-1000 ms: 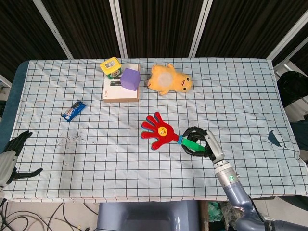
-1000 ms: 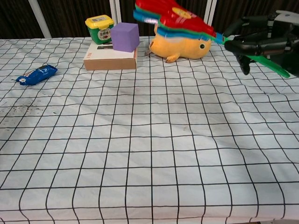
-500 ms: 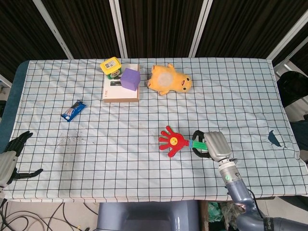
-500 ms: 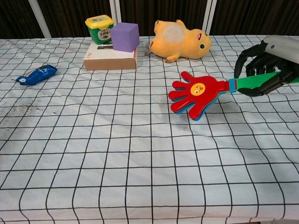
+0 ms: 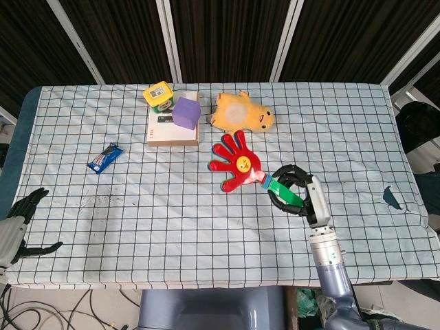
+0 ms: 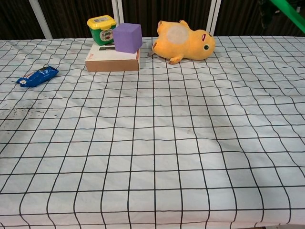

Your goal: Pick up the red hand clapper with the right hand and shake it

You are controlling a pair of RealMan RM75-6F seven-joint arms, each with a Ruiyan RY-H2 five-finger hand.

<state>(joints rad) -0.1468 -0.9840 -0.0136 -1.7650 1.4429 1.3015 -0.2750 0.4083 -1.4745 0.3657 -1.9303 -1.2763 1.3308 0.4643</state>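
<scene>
The red hand clapper point(image 5: 234, 163) has a smiley face on its palm and a green handle point(image 5: 280, 190). My right hand point(image 5: 298, 192) grips that handle and holds the toy up over the checked cloth, its red palm pointing toward the upper left. In the chest view only the green handle's end point(image 6: 287, 13) shows at the top right corner; the red palm is out of that frame. My left hand point(image 5: 15, 230) rests open at the table's left front edge, holding nothing.
A yellow plush toy point(image 5: 240, 114) lies behind the clapper. A purple cube point(image 5: 185, 112) sits on a flat box point(image 5: 170, 129), with a yellow-lidded green tub point(image 5: 159, 95) beside it. A blue snack bar point(image 5: 104, 157) lies at the left. A dark scrap point(image 5: 392, 198) marks the right edge.
The clapper has swung upward and back toward the plush, rising out of the chest view after dipping down half a second ago. My right hand rose with it. The left hand stayed still.
</scene>
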